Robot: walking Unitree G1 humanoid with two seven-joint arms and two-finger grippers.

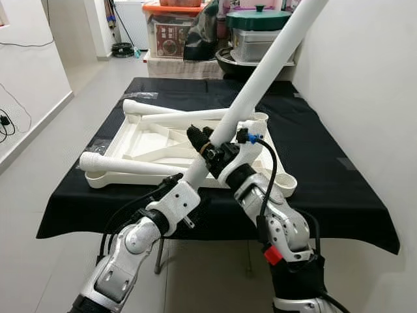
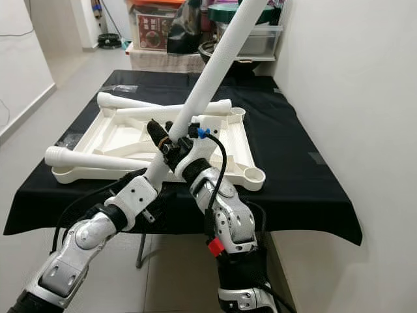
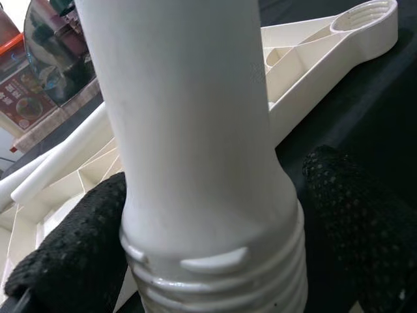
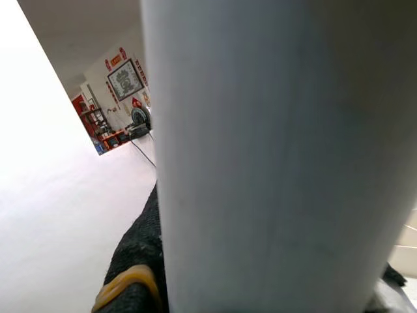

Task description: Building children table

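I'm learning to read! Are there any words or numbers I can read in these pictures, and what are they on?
None can be read.
Orange-lidded storage box: its printed label is too blurred.
Framed wall picture: one large character, too small to read.
Red wall decorations: too small to read.

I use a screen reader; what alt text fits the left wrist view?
A white table leg fills the close-up, its threaded end between the left gripper's black fingers. Behind it, the white upturned tabletop with a corner socket lies on black cloth.
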